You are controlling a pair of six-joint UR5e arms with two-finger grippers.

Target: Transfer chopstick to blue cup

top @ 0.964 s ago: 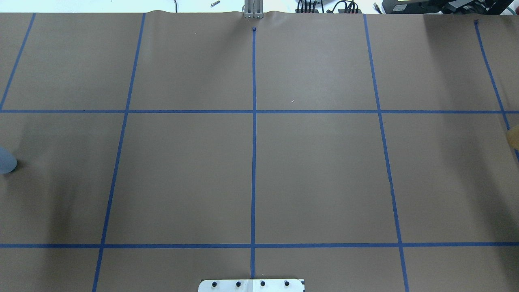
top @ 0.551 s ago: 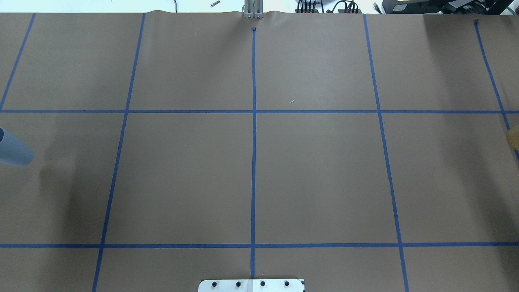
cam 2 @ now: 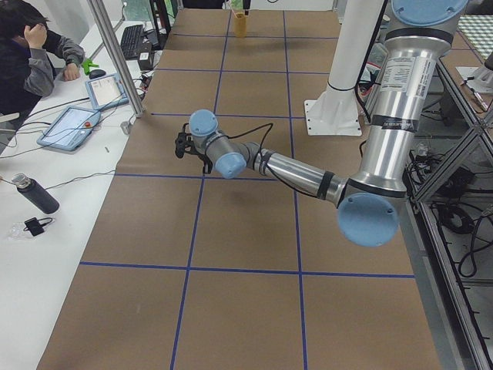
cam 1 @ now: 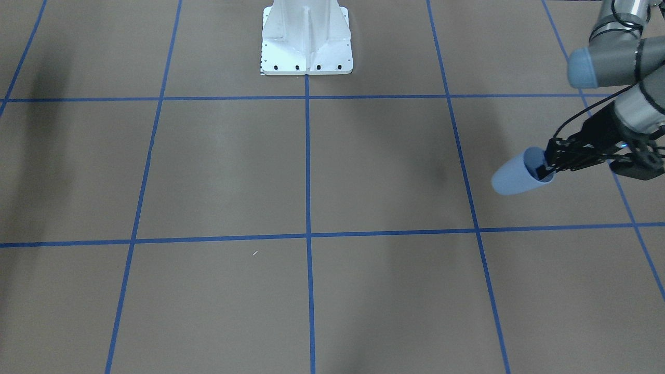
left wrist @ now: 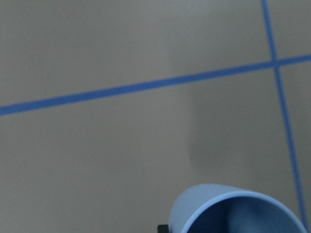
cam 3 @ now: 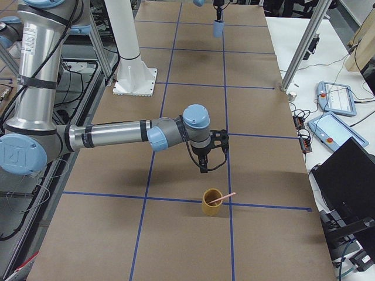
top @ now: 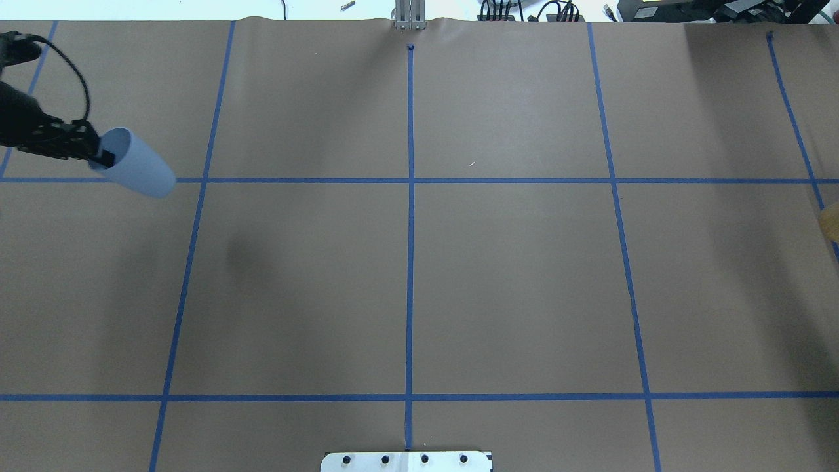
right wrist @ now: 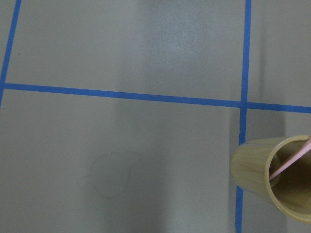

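Note:
The blue cup (cam 1: 519, 177) is held tilted in the air by my left gripper (cam 1: 544, 169), which is shut on its rim with one finger inside. In the overhead view the blue cup (top: 137, 165) and left gripper (top: 103, 157) are at the far left, over a tape line. The cup's rim (left wrist: 228, 206) shows in the left wrist view. A pale pink chopstick (cam 3: 222, 199) leans in a tan cup (cam 3: 211, 202); it also shows in the right wrist view (right wrist: 290, 162). My right gripper (cam 3: 203, 168) hangs just behind that tan cup; it is open.
The table is brown paper with a blue tape grid (top: 410, 180). The white robot base (cam 1: 306, 41) stands at the near middle edge. The tan cup (top: 831, 221) sits at the overhead view's right edge. An operator sits at a side desk (cam 2: 35, 54).
The blue cup has moved from the left edge toward the far side and inward, and is higher. The left gripper has come into the overhead view with it.

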